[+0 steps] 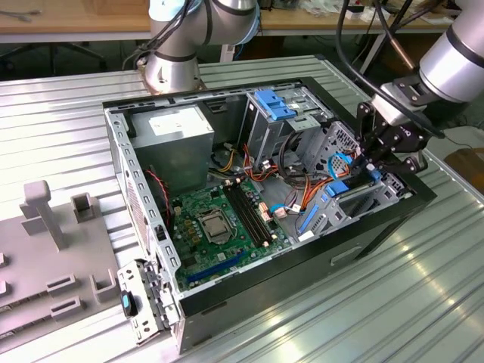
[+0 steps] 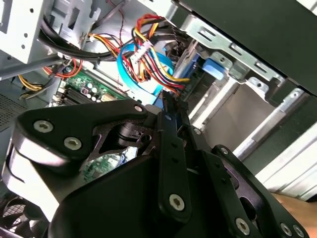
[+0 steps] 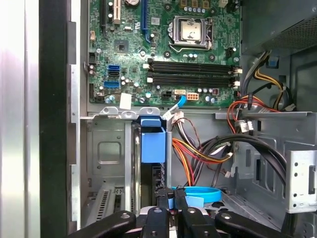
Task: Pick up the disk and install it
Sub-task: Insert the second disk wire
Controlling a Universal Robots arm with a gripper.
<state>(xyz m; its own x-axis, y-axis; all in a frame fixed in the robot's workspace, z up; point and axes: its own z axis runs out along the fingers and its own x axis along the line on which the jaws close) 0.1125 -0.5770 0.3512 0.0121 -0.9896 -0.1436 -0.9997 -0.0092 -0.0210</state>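
Disk [image 3: 152, 144] stands on edge in the drive cage beside the motherboard [image 3: 163, 49], its blue-railed long axis running down into the bay. Our hand [image 3: 169, 201] sits right at its outer end, fingers drawn narrow, seemingly pinching it.

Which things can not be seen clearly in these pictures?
- The disk: in both wrist views the tool and the drive cage hide what the tool holds.
- Drive bay floor in the exterior view: covered by the tool and the cables.
- Tool body in the first wrist view: cut by the picture's edge.
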